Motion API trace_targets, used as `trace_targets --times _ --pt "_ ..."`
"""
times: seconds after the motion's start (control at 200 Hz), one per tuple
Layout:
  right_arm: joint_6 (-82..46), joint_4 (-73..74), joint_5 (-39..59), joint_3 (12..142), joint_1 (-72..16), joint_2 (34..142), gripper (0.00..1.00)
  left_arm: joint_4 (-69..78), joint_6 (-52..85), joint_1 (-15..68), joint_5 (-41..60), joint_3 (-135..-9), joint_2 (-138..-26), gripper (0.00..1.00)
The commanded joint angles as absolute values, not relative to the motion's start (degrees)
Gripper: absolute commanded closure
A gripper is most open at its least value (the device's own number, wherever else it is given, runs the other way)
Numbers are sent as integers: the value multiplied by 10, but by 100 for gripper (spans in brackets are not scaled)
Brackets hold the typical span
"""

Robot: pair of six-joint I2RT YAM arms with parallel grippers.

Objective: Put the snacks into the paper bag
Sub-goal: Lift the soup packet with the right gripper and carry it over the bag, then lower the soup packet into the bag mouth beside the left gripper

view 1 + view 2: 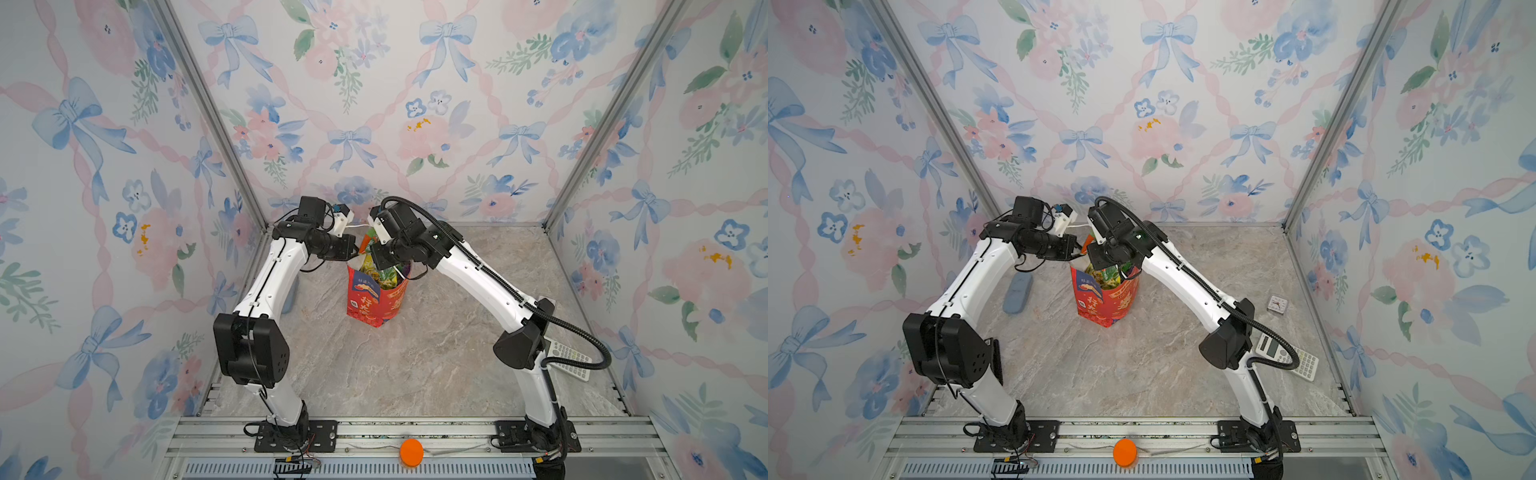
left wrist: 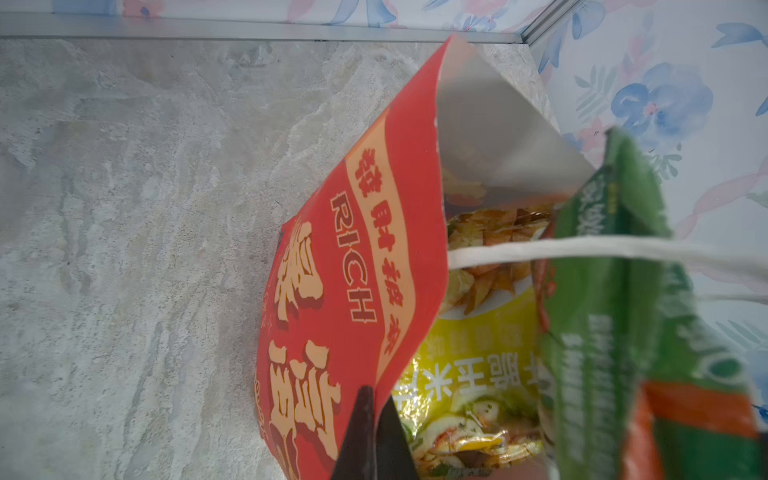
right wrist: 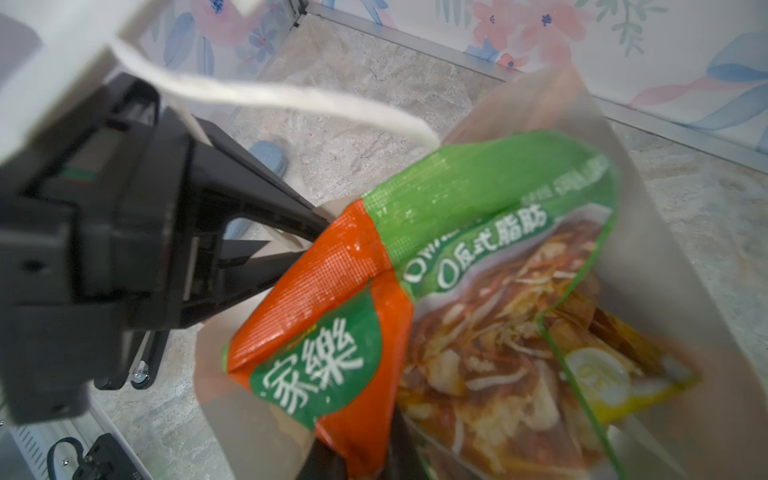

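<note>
paper bag (image 1: 365, 301) of snacks (image 1: 384, 277) stands on marbled tabletop (image 1: 415, 365), floral walls (image 1: 374, 104) around.

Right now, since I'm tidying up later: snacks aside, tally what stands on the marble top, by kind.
Bag: 1
Calculator: 1
Clock: 1
Blue-grey oblong thing: 1
Total: 4

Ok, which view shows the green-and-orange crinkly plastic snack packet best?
The right wrist view: the green-and-orange crinkly plastic snack packet fills it, printed face readable, over the red paper bag. The left wrist view shows the packet blurred and cropped; both top views show only a small sliver.
</note>
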State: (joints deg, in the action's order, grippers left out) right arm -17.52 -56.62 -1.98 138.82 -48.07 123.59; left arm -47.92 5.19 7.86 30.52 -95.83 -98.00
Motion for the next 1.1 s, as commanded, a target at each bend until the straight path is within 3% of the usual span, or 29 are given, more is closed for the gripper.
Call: trace_targets --times 0.0,0.08,0.3,0.37,0.605,0.85,1.095 --pt "-171 -572 -36 1379 -474 1237 84 -497 50 82 306 -948 -988 100" --pt "-173 -576 -35 1369 -475 1246 78 -498 50 82 307 -948 -988 100" --pt "-169 -598 -48 1399 -474 1262 46 -497 50 82 308 -948 -989 100" --pt "-167 -598 -51 1411 -475 1254 41 -497 50 82 308 -947 -988 100" --pt "-149 -598 -84 1424 -476 1239 43 -497 50 80 308 -948 -990 100" --pt "-139 -614 -106 1438 -482 1278 52 -498 50 80 308 -949 -990 100" --pt "-135 -620 -122 1448 -485 1318 54 -498 50 78 308 -948 -989 100"
